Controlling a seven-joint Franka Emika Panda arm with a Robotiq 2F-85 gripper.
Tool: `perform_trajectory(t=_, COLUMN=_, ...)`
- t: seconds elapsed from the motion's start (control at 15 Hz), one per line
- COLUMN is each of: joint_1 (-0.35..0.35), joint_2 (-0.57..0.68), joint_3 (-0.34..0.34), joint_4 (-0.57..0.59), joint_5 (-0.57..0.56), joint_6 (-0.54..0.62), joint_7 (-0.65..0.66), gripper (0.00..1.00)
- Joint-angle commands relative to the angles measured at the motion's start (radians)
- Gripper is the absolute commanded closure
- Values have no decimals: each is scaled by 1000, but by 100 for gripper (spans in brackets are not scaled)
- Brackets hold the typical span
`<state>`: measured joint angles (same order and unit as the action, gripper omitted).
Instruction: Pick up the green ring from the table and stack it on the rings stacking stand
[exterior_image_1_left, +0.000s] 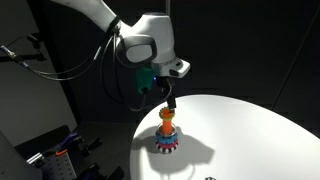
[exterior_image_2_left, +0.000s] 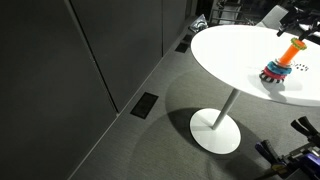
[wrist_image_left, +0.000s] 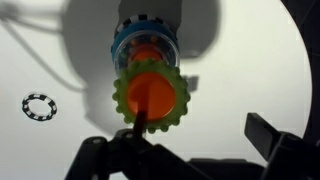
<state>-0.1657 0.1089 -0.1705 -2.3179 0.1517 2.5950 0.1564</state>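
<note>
The rings stacking stand (exterior_image_1_left: 167, 140) stands on the white table (exterior_image_1_left: 250, 130), near its edge. It also shows in an exterior view (exterior_image_2_left: 282, 65). In the wrist view the green ring (wrist_image_left: 122, 98), scallop-edged, lies around the orange peg (wrist_image_left: 152, 96), above a blue ring and the base. My gripper (wrist_image_left: 200, 135) is open directly above the stand. One dark finger touches or overlaps the green ring's near edge; the other finger is far off to the side. Nothing is between the jaws. In an exterior view the gripper (exterior_image_1_left: 171, 100) hangs just over the peg top.
A small dark beaded ring (wrist_image_left: 39, 106) lies flat on the table (wrist_image_left: 240, 60) beside the stand. The round table stands on a single pedestal (exterior_image_2_left: 216, 128) over grey carpet. Dark walls surround the scene. Cables and equipment lie near the robot base (exterior_image_1_left: 50, 150).
</note>
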Motion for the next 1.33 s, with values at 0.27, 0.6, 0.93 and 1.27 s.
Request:
perform_trajectory(t=0.27, joint_1=-9, joint_2=-18, joint_3=10, joint_4=-18, joint_5=72, joint_6=23, joint_7=-81, gripper=0)
perform_trajectory(t=0.6, joint_1=-9, joint_2=-31, joint_3=12, joint_4=-23, joint_5=92, joint_6=9, joint_7=-102, gripper=0)
perform_trajectory(t=0.93, joint_1=-11, joint_2=-47, joint_3=12, joint_4=-25, joint_5=105, joint_6=-28, joint_7=-112, gripper=0)
perform_trajectory(t=1.27, joint_1=-11, joint_2=-66, joint_3=9, joint_4=-22, joint_5=126, joint_6=-88, joint_7=-133, gripper=0)
